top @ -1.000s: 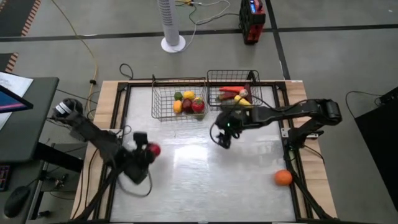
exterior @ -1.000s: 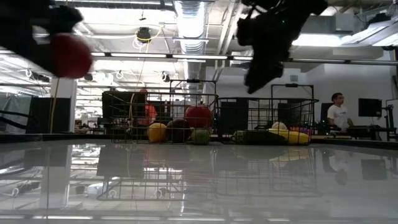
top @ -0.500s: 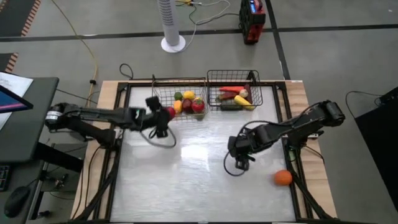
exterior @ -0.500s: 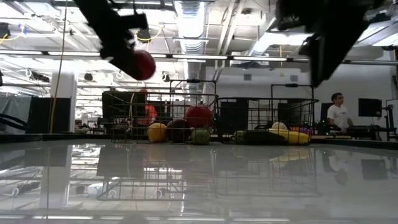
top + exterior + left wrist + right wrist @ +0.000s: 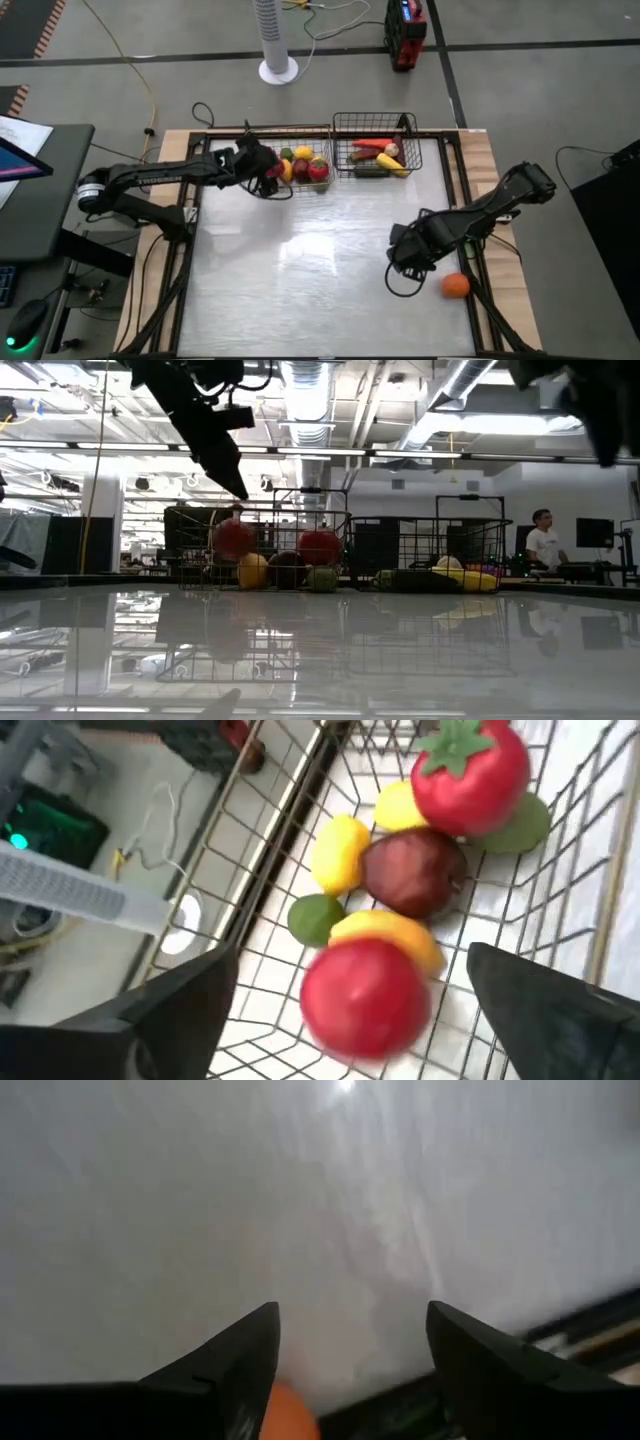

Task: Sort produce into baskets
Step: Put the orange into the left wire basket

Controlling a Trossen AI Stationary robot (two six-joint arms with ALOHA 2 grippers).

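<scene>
My left gripper is open above the lighter wire basket at the far side of the table. A round red fruit is between and below its fingers, apart from both, falling in the upper part of the basket over a pile of red, yellow, green and maroon fruits. The darker basket beside it holds long red, green and yellow pieces. My right gripper is open and empty above the table, near a round orange fruit that lies on the table at the near right; the orange fruit shows by one finger in the right wrist view.
The two baskets stand side by side at the table's far edge. A black frame rail runs along the table's right side close to the orange fruit. A person stands far off in the room behind.
My left gripper has swung from the table's near left up to the far edge, over the lighter basket, carrying the round red fruit, and has let it go; the fruit is dropping into the basket. My right gripper has moved from the darker basket toward the near right, close to the orange fruit.
</scene>
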